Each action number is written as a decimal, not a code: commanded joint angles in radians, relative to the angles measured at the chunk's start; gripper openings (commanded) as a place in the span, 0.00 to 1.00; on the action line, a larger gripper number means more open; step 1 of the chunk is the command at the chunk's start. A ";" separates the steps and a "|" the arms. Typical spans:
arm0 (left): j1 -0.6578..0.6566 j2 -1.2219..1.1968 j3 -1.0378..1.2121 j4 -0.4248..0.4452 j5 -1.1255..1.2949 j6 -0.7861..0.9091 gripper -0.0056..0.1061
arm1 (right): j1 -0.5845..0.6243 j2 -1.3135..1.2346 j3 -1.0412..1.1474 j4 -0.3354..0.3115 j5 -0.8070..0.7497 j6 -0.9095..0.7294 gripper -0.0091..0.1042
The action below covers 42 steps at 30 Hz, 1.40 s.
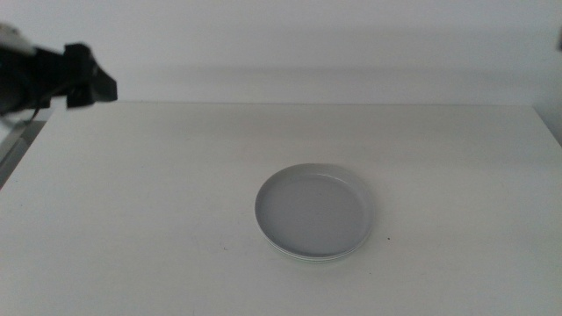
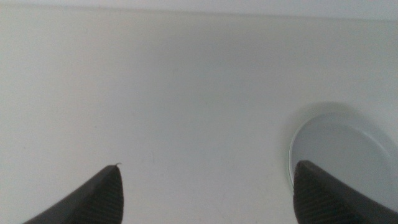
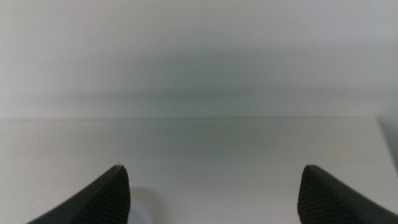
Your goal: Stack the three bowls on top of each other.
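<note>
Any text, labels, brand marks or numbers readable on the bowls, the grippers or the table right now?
None: no view shows any readable text.
Stack of bowls, light grey one on top: plain, no print or label visible.
Left gripper and right gripper: dark jaws open, no markings.
Table: bare white surface.

White tabletop [image 1: 132, 219], matte, running back to a pale wall. On it, right of centre: one stack of bowls [image 1: 313, 213], light grey bowl uppermost, pale rims of others showing just beneath its near edge.
</note>
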 commanded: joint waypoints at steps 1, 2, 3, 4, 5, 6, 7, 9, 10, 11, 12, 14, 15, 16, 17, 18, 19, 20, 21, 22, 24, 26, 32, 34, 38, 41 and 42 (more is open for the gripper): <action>0.003 -0.106 0.103 -0.034 -0.107 0.039 0.89 | -0.056 -0.052 0.027 0.046 -0.007 -0.049 0.89; 0.003 -0.149 0.153 -0.057 -0.146 0.073 0.89 | -0.060 -0.081 0.052 0.058 -0.027 -0.073 0.89; 0.003 -0.203 0.217 -0.104 -0.199 0.136 0.89 | -0.060 -0.122 0.090 0.068 -0.055 -0.110 0.89; 0.003 -0.262 0.283 -0.180 -0.254 0.236 0.89 | -0.058 -0.167 0.131 0.094 -0.082 -0.160 0.89; 0.003 -0.310 0.349 -0.273 -0.304 0.323 0.89 | -0.056 -0.213 0.173 0.122 -0.105 -0.213 0.89; 0.003 -0.369 0.409 -0.364 -0.353 0.412 0.89 | -0.056 -0.248 0.212 0.139 -0.123 -0.245 0.89; 0.003 -0.422 0.458 -0.438 -0.398 0.477 0.89 | -0.056 -0.287 0.249 0.150 -0.147 -0.262 0.89; 0.003 -0.495 0.518 -0.496 -0.457 0.526 0.89 | -0.056 -0.342 0.299 0.152 -0.185 -0.264 0.89; 0.003 -0.514 0.534 -0.499 -0.470 0.528 0.89 | -0.056 -0.356 0.318 0.150 -0.201 -0.264 0.89; 0.003 -0.519 0.534 -0.491 -0.473 0.528 0.89 | -0.056 -0.360 0.326 0.150 -0.208 -0.264 0.89; 0.003 -0.519 0.533 -0.481 -0.470 0.528 0.89 | -0.056 -0.360 0.329 0.148 -0.208 -0.268 0.89; 0.003 -0.519 0.528 -0.479 -0.472 0.528 0.89 | -0.056 -0.360 0.329 0.153 -0.210 -0.268 0.89; 0.003 -0.519 0.528 -0.477 -0.480 0.528 0.89 | -0.056 -0.358 0.329 0.153 -0.210 -0.268 0.89; 0.003 -0.519 0.528 -0.477 -0.485 0.528 0.89 | -0.056 -0.358 0.329 0.153 -0.210 -0.268 0.89; 0.003 -0.519 0.528 -0.477 -0.492 0.528 0.89 | -0.056 -0.358 0.329 0.150 -0.210 -0.268 0.89; 0.003 -0.519 0.528 -0.477 -0.501 0.528 0.89 | -0.056 -0.358 0.329 0.150 -0.208 -0.264 0.89; 0.003 -0.519 0.528 -0.477 -0.508 0.528 0.89 | -0.056 -0.358 0.329 0.150 -0.208 -0.262 0.89; 0.003 -0.519 0.528 -0.477 -0.510 0.528 0.89 | -0.056 -0.358 0.329 0.150 -0.212 -0.261 0.89; 0.003 -0.519 0.528 -0.477 -0.510 0.528 0.89 | -0.056 -0.358 0.329 0.150 -0.212 -0.261 0.89; 0.003 -0.519 0.528 -0.477 -0.510 0.528 0.89 | -0.056 -0.358 0.329 0.150 -0.212 -0.261 0.89; 0.003 -0.519 0.528 -0.477 -0.510 0.532 0.89 | -0.056 -0.358 0.329 0.150 -0.212 -0.261 0.89; 0.003 -0.519 0.528 -0.477 -0.510 0.532 0.89 | -0.056 -0.358 0.329 0.150 -0.212 -0.261 0.89; 0.003 -0.522 0.533 -0.419 -0.525 0.453 0.89 | -0.056 -0.358 0.329 0.150 -0.212 -0.242 0.89; 0.003 -0.541 0.533 -0.218 -0.523 0.269 0.89 | -0.056 -0.358 0.329 0.150 -0.212 -0.242 0.89; 0.003 -0.570 0.533 0.006 -0.500 0.037 0.89 | -0.056 -0.358 0.329 0.150 -0.212 -0.242 0.89; 0.003 -0.576 0.533 0.003 -0.519 0.036 0.89 | -0.056 -0.358 0.329 0.150 -0.212 -0.242 0.89; 0.003 -0.576 0.533 0.002 -0.527 0.036 0.89 | -0.056 -0.358 0.329 0.150 -0.212 -0.242 0.89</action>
